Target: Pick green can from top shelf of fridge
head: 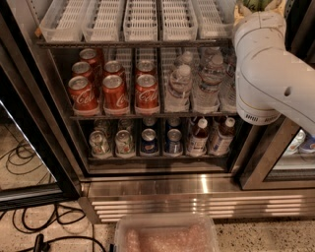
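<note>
The fridge (197, 186) stands open in front of me. Its top shelf (133, 44) carries a row of clear ribbed lane trays (140, 19), with no cans showing in them. My gripper (260, 7) is at the top right edge of the view, at the right end of the top shelf. A bit of the green can (257, 3) shows between its pale fingers (240, 11). The rest of the can is cut off by the frame. My white arm (268, 69) hangs below it and covers the fridge's right side.
Red cola cans (115, 91) and water bottles (197, 83) fill the middle shelf. Small cans and bottles (147, 140) line the lowest shelf. The black-edged glass door (29, 147) stands open at left. Cables (29, 226) lie on the floor. A clear bin (165, 235) sits at the bottom.
</note>
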`<state>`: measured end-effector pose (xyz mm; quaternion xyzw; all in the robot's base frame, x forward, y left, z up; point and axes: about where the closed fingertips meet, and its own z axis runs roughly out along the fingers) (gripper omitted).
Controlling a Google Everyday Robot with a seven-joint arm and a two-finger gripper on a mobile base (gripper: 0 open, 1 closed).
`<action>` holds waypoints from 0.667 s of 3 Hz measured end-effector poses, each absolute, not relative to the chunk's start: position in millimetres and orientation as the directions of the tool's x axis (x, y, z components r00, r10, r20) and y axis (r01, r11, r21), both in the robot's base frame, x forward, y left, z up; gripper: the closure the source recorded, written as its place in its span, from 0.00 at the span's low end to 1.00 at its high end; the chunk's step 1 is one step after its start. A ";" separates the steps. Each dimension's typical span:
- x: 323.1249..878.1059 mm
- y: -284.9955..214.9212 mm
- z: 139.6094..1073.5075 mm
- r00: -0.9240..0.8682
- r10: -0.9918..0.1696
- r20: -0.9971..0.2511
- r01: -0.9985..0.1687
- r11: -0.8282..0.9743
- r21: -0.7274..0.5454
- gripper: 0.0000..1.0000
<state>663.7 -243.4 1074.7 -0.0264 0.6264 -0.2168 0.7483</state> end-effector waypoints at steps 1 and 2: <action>663.4 -242.9 1075.3 0.122 -0.356 -0.927 0.291 0.905 -0.310 1.00; 650.3 -229.9 1091.6 0.159 -0.318 -0.935 0.263 0.926 -0.270 1.00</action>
